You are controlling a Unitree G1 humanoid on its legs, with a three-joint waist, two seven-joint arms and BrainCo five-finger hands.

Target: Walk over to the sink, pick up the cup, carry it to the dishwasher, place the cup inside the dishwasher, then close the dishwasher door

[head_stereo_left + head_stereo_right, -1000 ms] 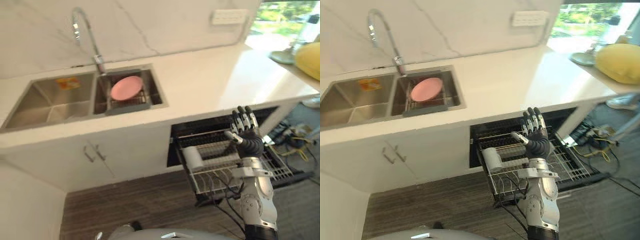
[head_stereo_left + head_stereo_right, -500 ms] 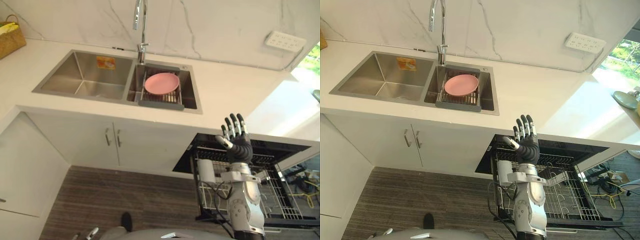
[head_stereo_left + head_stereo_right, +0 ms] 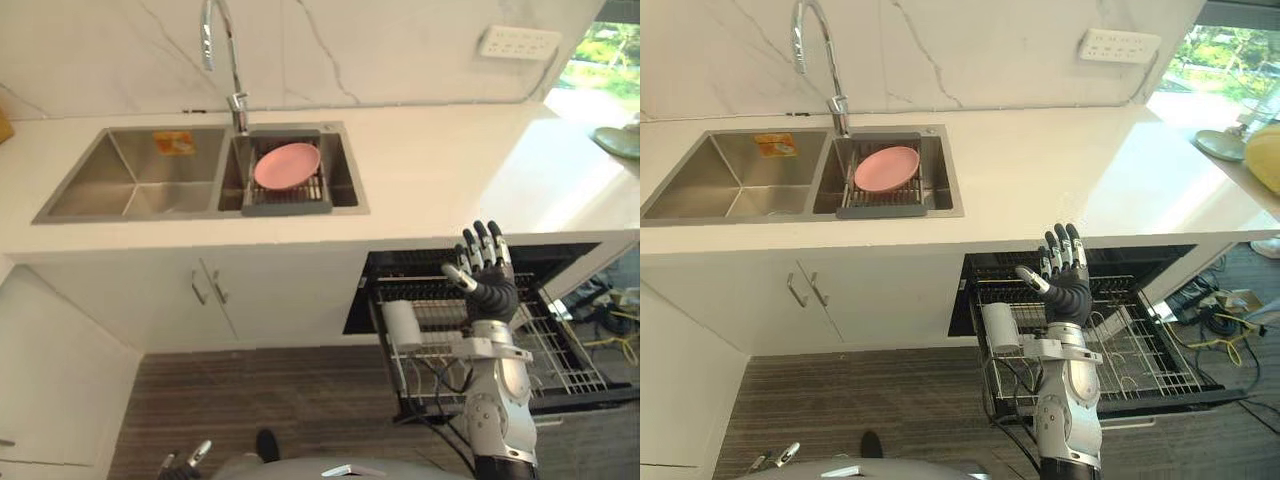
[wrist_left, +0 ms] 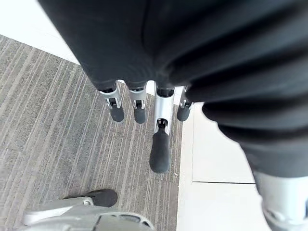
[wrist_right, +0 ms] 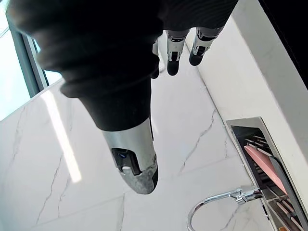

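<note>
One white cup (image 3: 403, 323) lies in the open dishwasher's rack (image 3: 555, 345). The right hand (image 3: 485, 278) hovers above the rack, fingers straight and empty. The left hand (image 4: 160, 147) hangs with fingers relaxed, empty. Up-left of the rack are one pink plate (image 3: 287, 164) and one orange sticker (image 3: 172, 141), its writing unreadable.

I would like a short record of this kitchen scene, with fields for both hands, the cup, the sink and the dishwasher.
right hand: open, fingers straight, raised by the wire rack, holding nothing
left hand: open, hanging over the floor
white cylindrical cup: in the pulled-out wire rack
steel double sink: pink round plate on dark drainer, right basin
dishwasher: open
</note>
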